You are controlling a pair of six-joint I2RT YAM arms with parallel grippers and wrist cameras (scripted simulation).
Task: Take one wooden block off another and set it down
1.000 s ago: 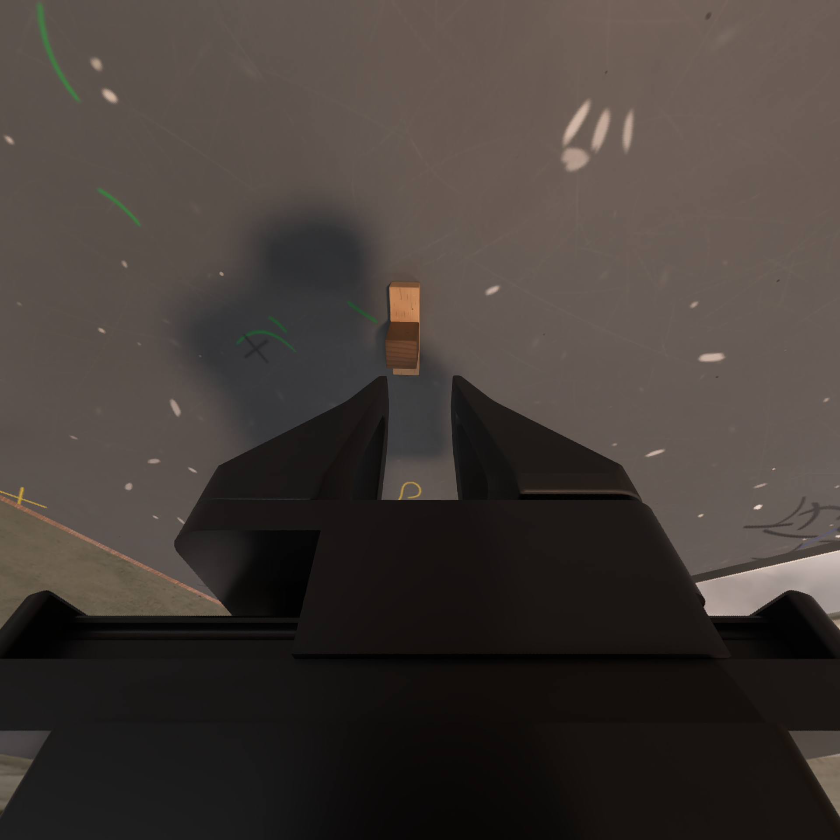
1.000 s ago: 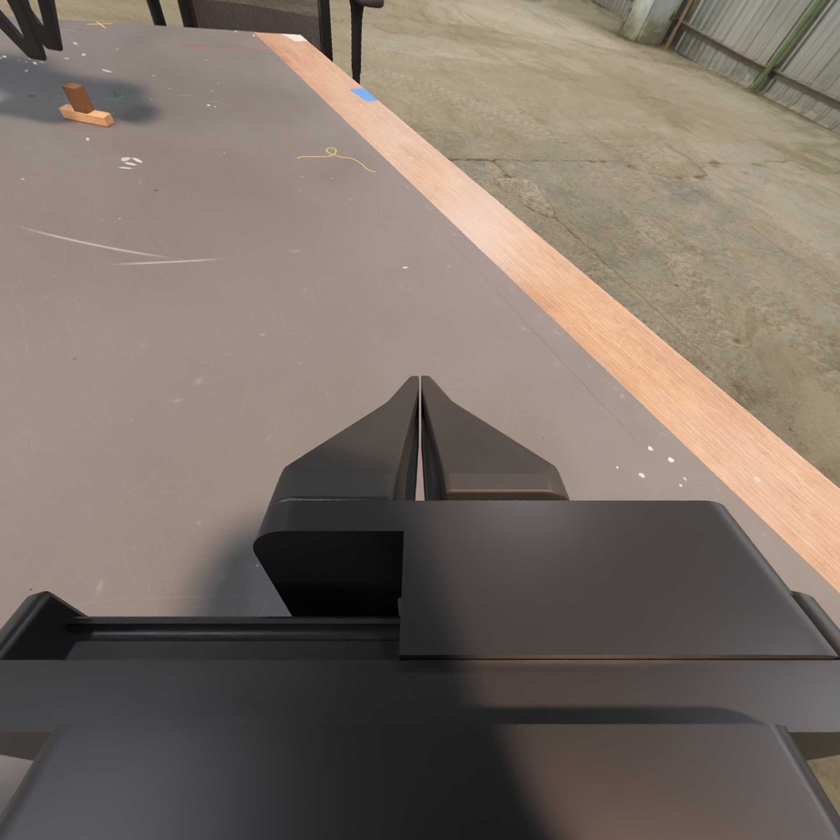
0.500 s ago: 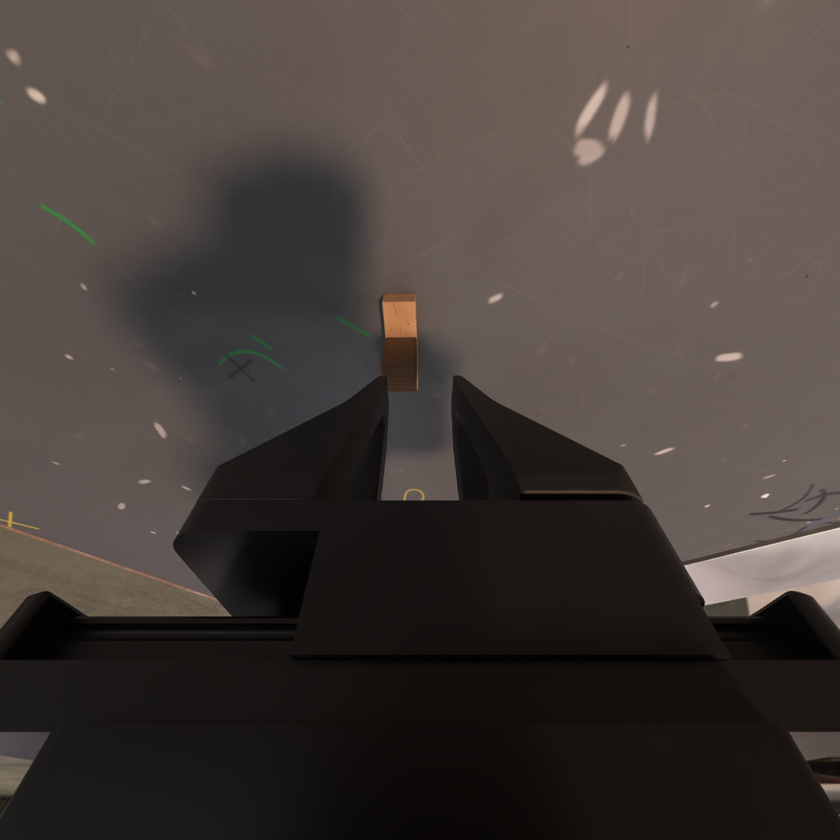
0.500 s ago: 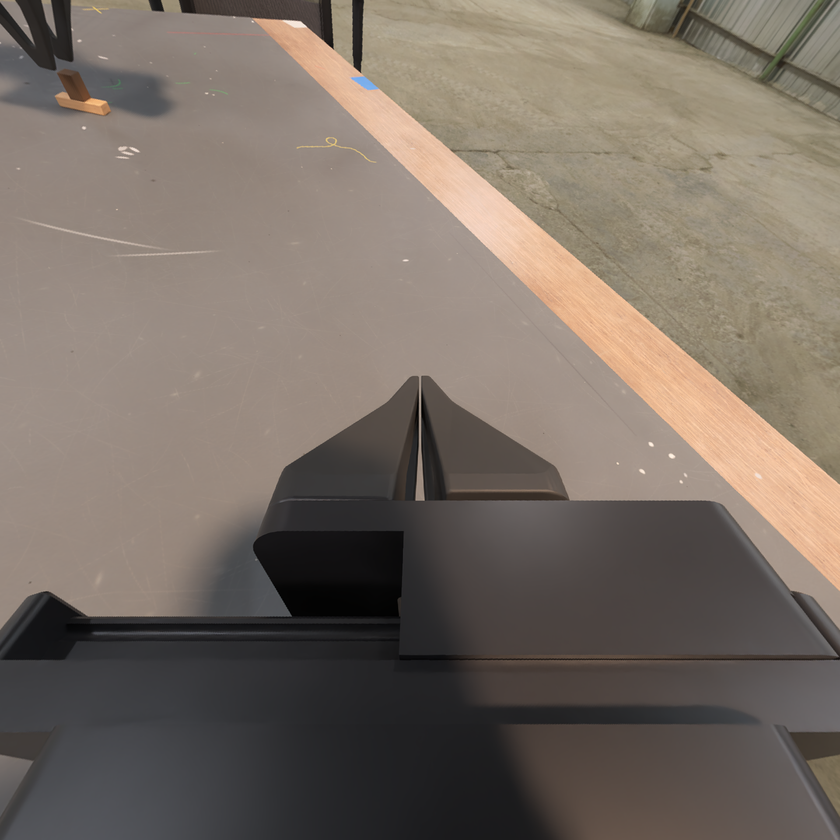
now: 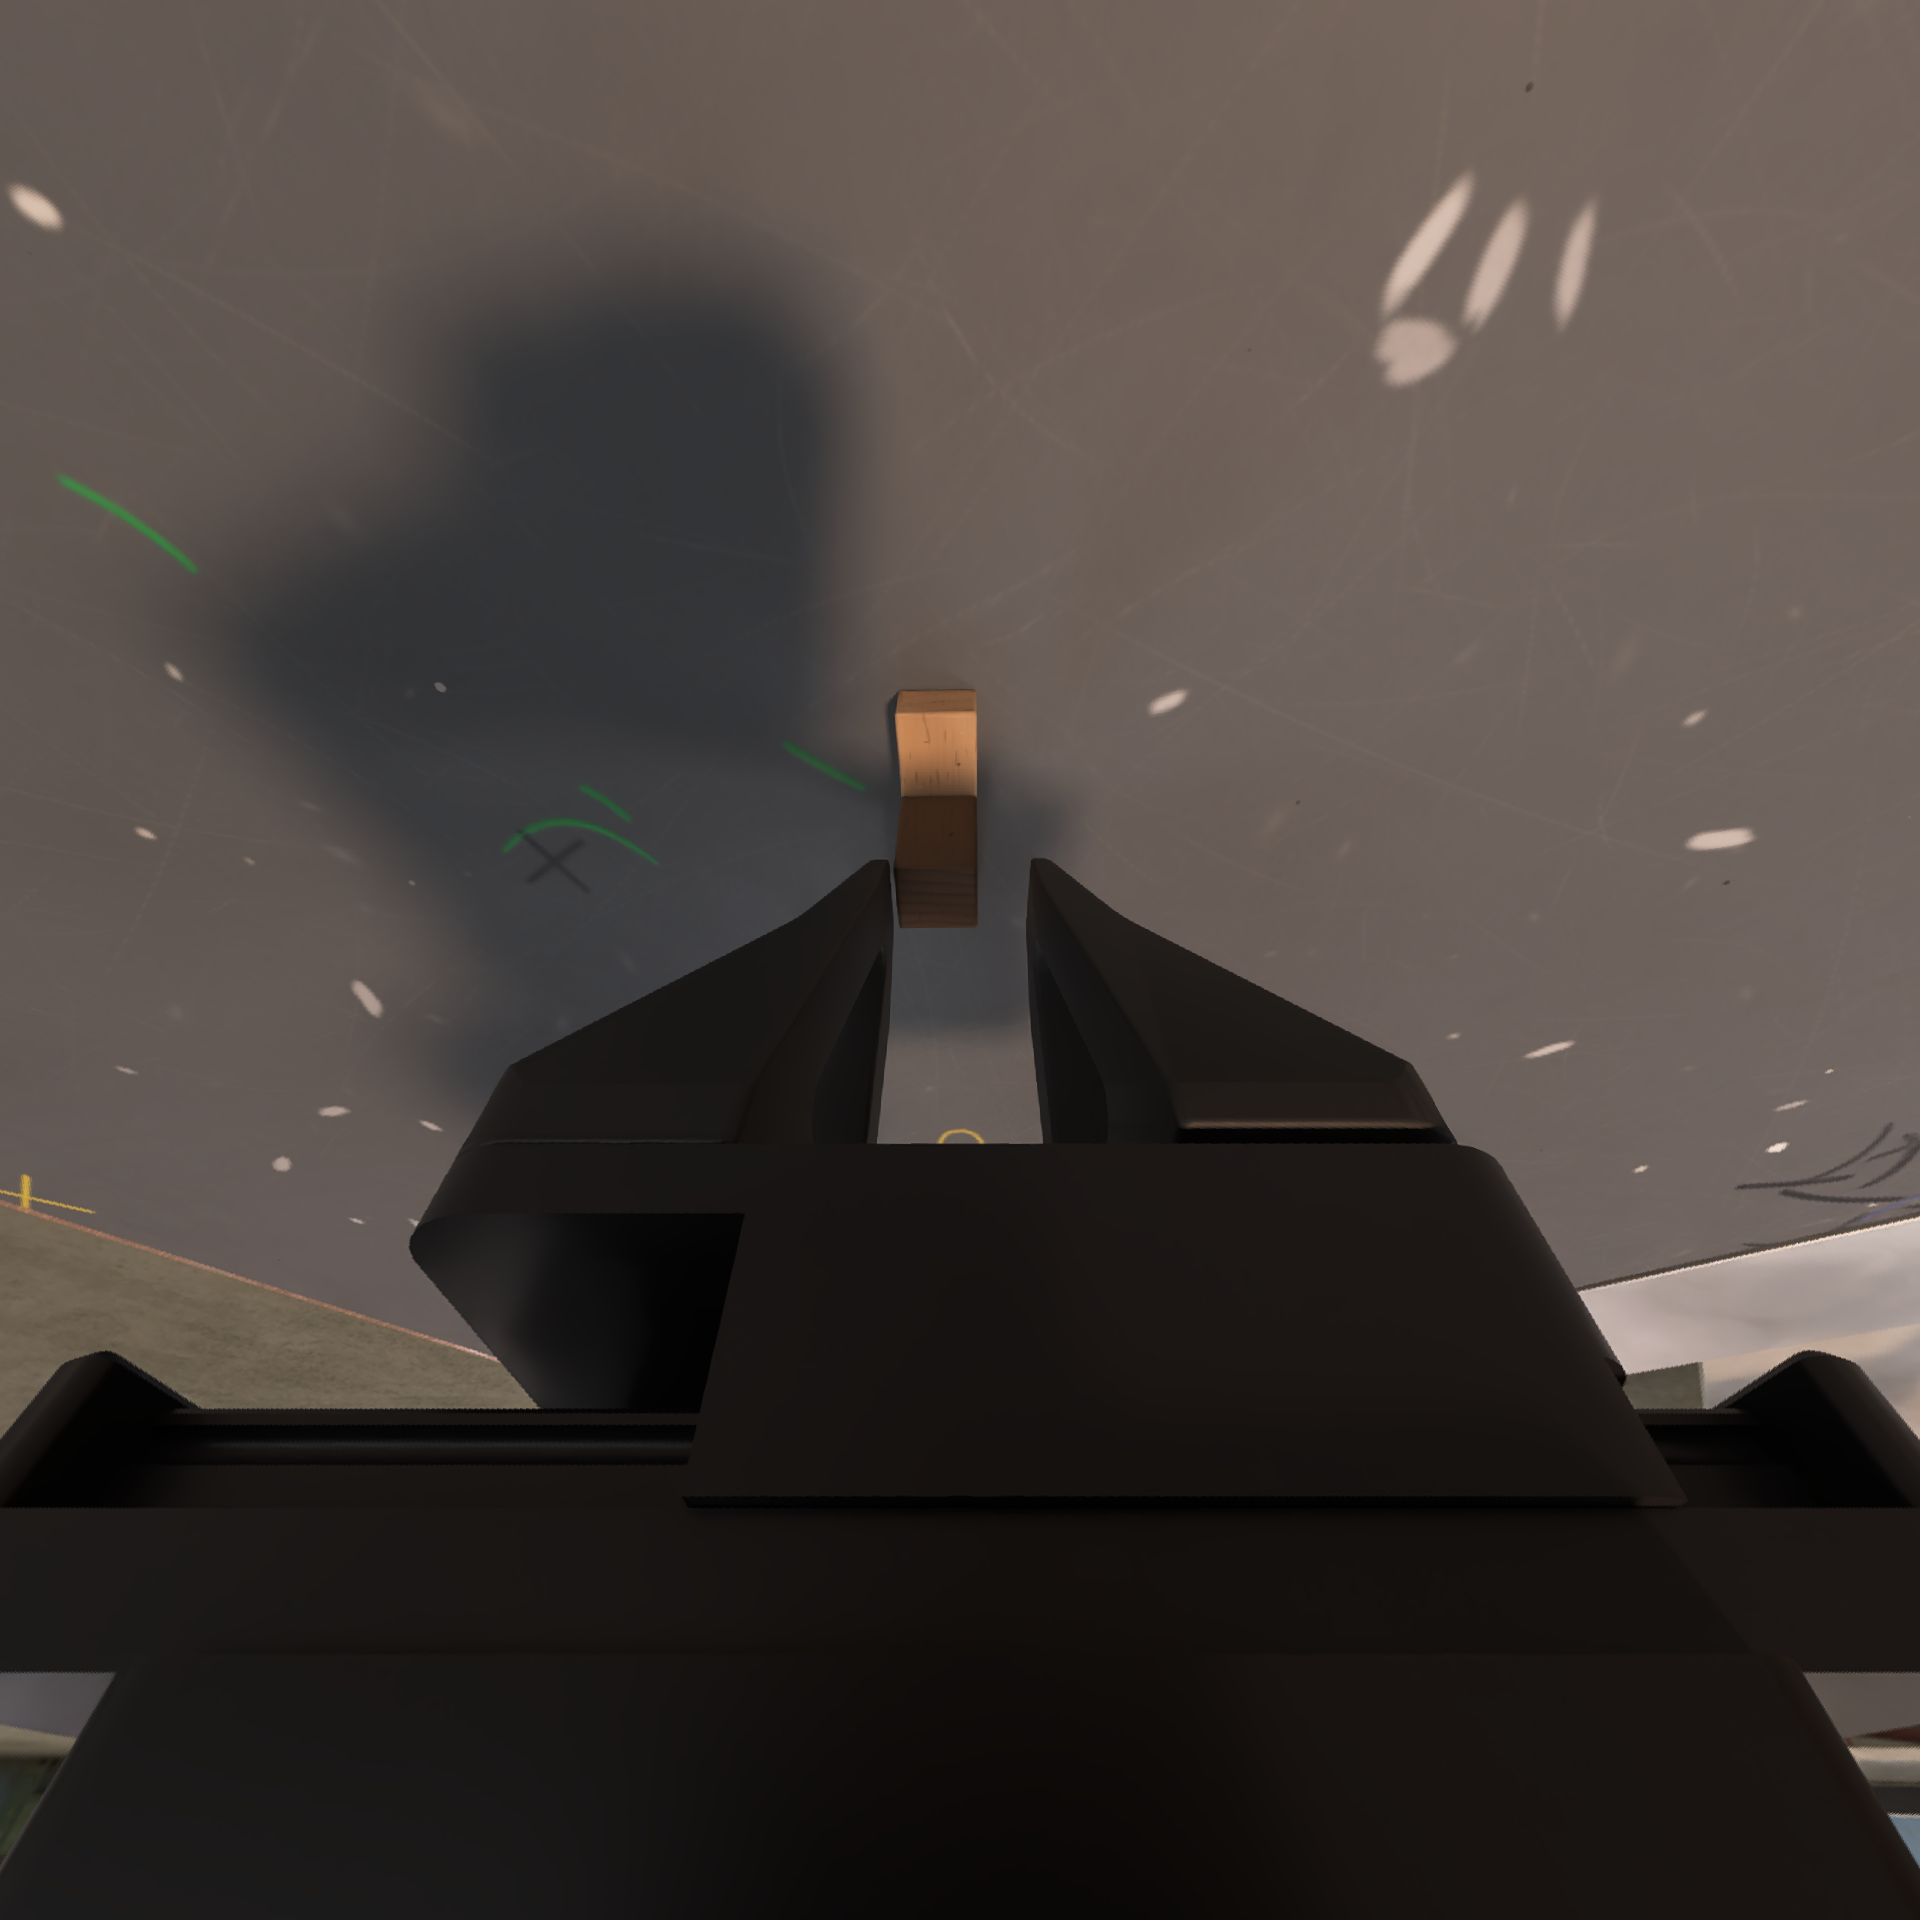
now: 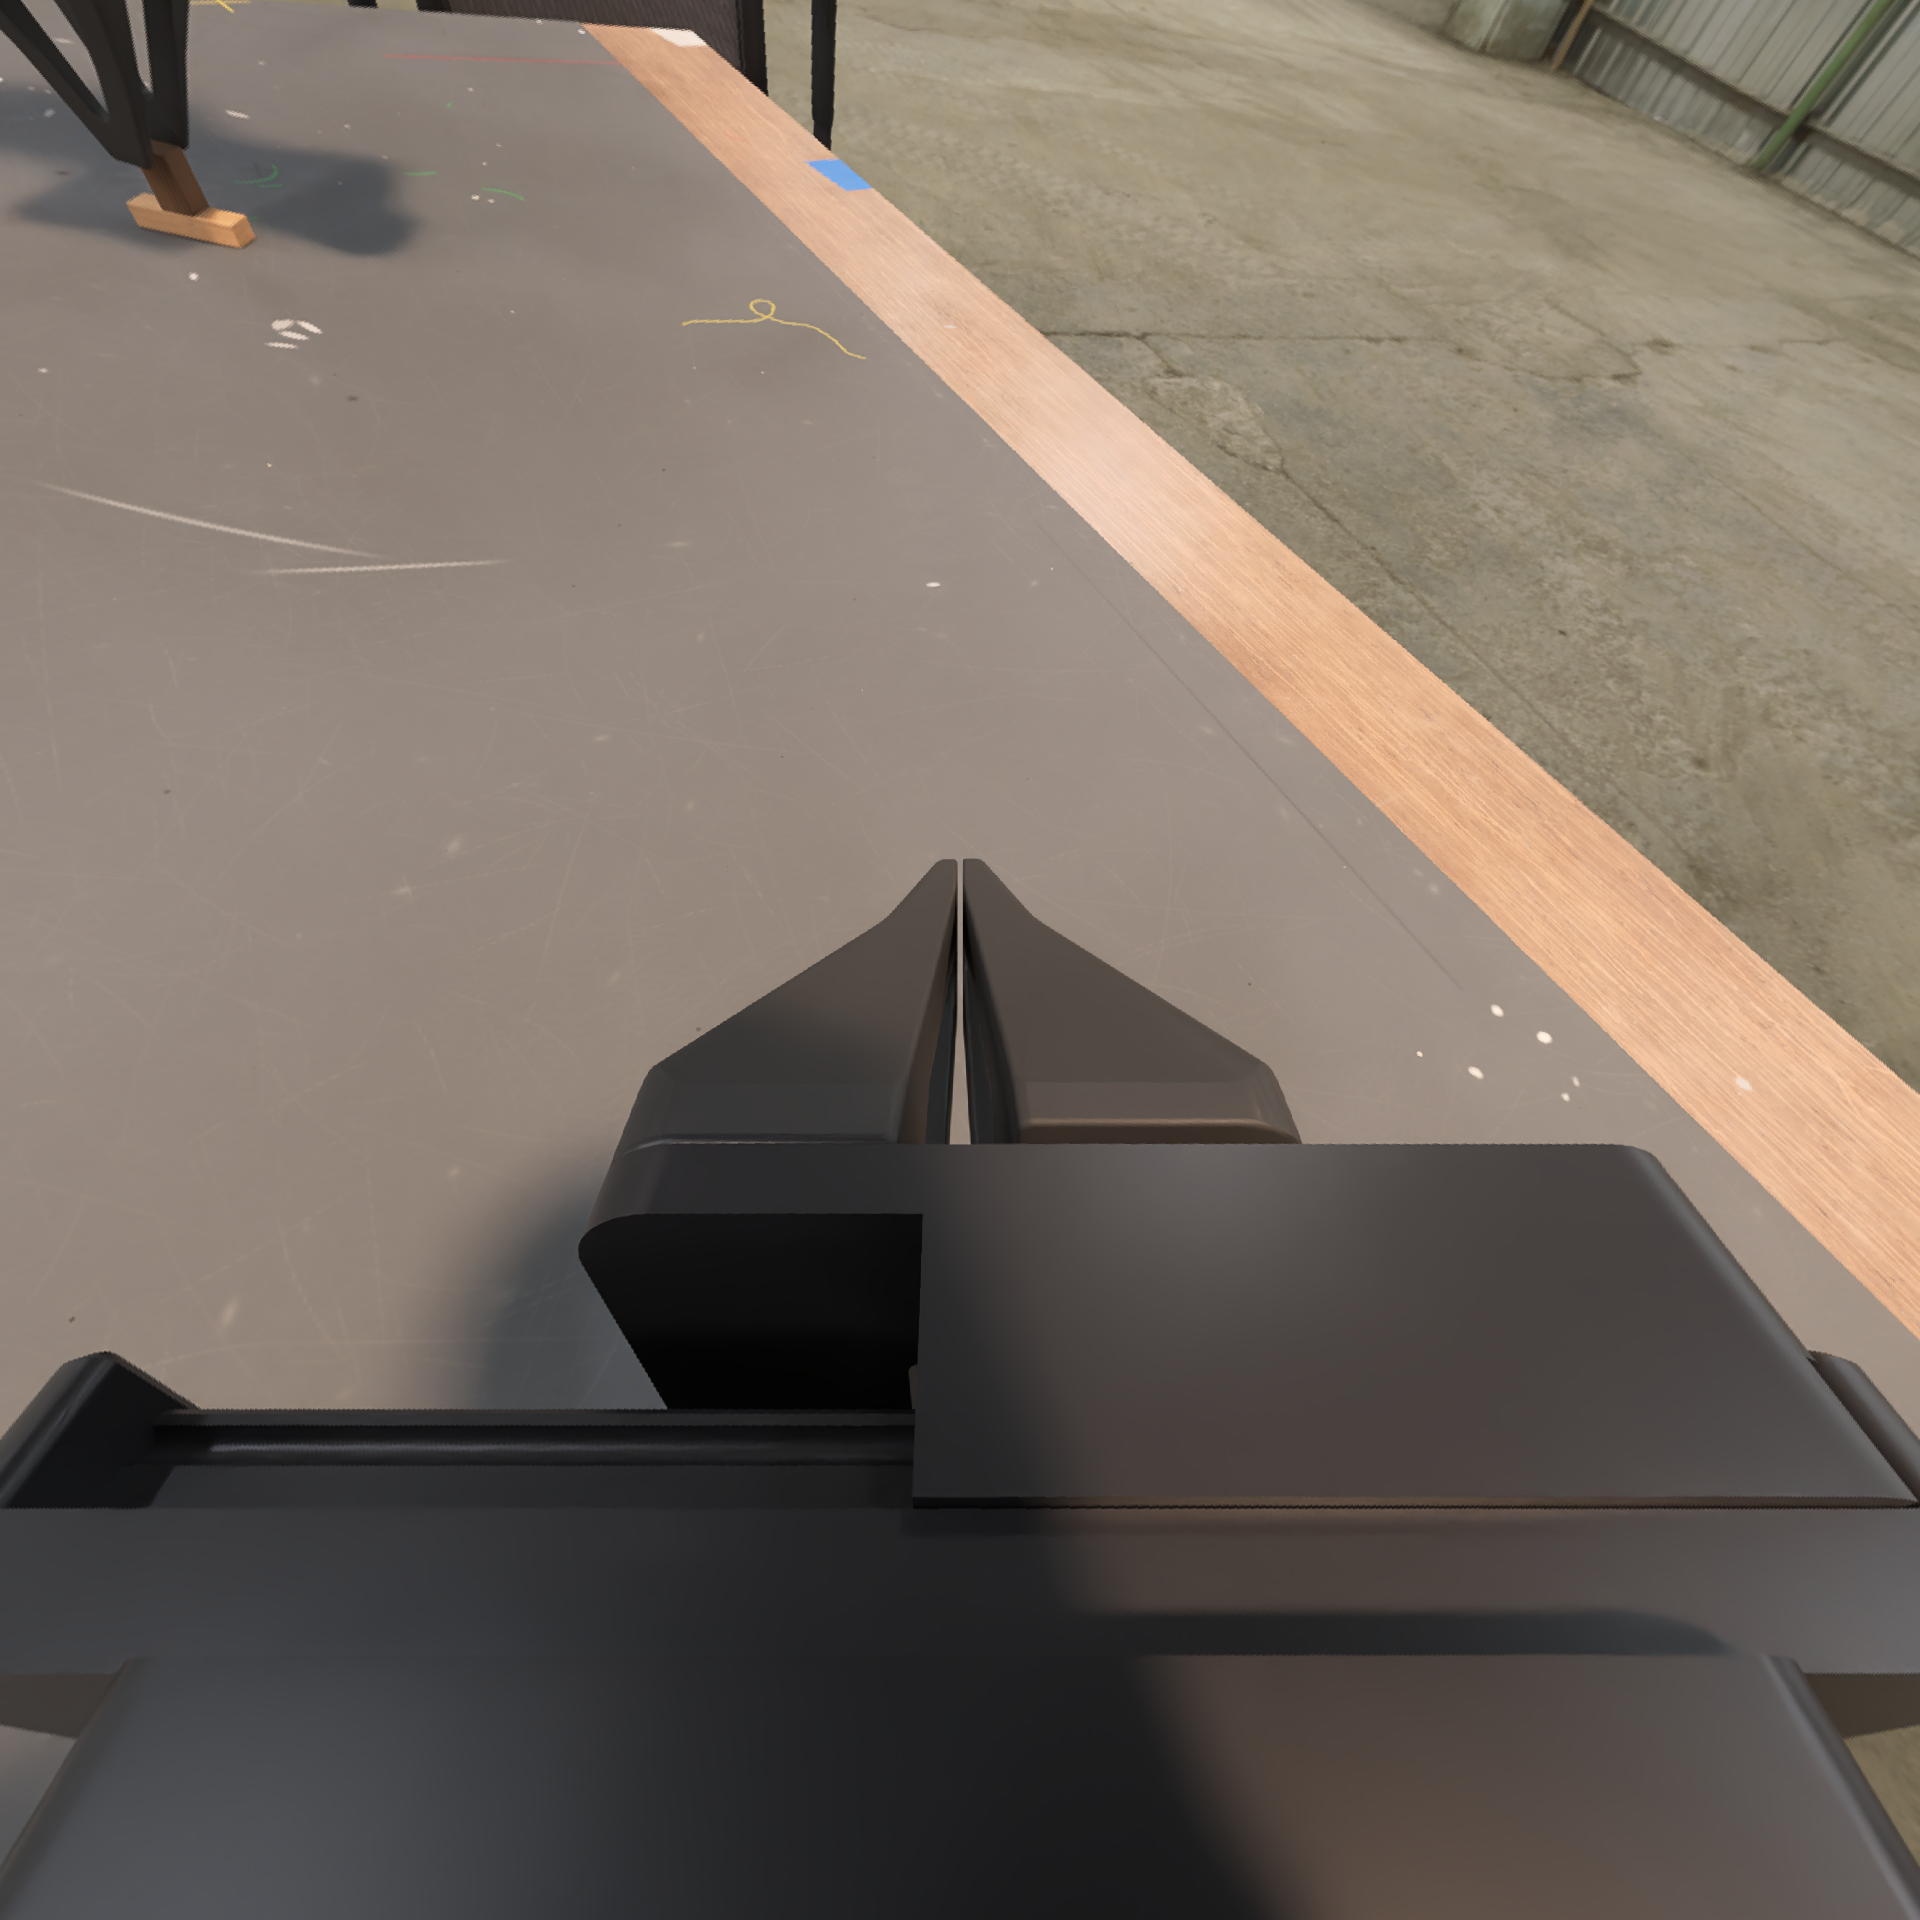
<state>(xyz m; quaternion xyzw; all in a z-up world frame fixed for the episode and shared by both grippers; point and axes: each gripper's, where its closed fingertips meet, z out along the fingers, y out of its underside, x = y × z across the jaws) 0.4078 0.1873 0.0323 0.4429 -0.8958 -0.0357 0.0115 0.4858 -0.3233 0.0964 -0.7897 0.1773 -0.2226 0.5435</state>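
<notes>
A dark wooden block (image 5: pixel 936 854) stands on a paler flat wooden block (image 5: pixel 937 743) on the grey table. My left gripper (image 5: pixel 961 868) is open and points down at them. The dark block's top sits just between the fingertips, close to the left finger (image 5: pixel 831 966), with a gap to the right one. In the right wrist view the pair shows far off at the top left: the dark block (image 6: pixel 177 185) on the pale block (image 6: pixel 192 220), with the left gripper (image 6: pixel 145 145) over it. My right gripper (image 6: pixel 959 864) is shut and empty, low over the table.
A wooden strip (image 6: pixel 1351 665) runs along the table's right edge, with blue tape (image 6: pixel 840 175) on it. Beyond it is concrete floor (image 6: pixel 1507 312). Dark chair legs (image 6: pixel 790 62) stand at the far end. The left arm's shadow (image 5: pixel 623 499) lies beside the blocks.
My left gripper has come down toward the stacked blocks, which now reach between its fingertips. The right gripper stays shut; its view has shifted only slightly.
</notes>
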